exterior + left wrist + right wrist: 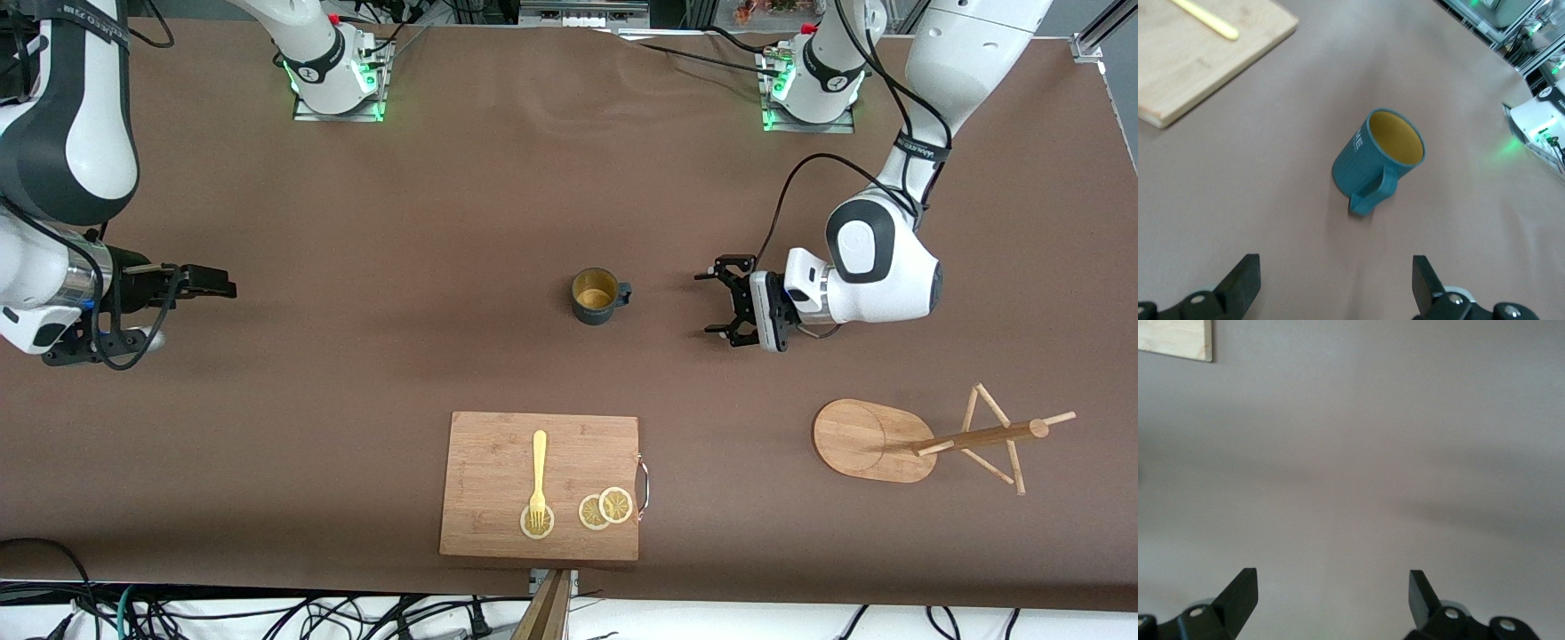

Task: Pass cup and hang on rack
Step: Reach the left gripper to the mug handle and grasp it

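Observation:
The dark teal cup [597, 296] stands upright on the brown table near its middle, its tan inside showing and its handle [623, 292] pointing toward the left arm's end. In the left wrist view the cup [1375, 157] is straight ahead with the handle facing the jaws. My left gripper [704, 303] is open and empty, low over the table, a short gap from the handle; it also shows in the left wrist view [1337, 287]. The wooden rack [867, 440] stands nearer the front camera at the left arm's end. My right gripper [222, 284] moves open and empty [1333, 597] at the right arm's end.
A rectangular wooden cutting board [498, 449] lies near the front edge, nearer the camera than the cup, with a yellow fork [538, 476] and lemon slices [605, 508] on it. Its corner shows in both wrist views [1178, 73] [1175, 337].

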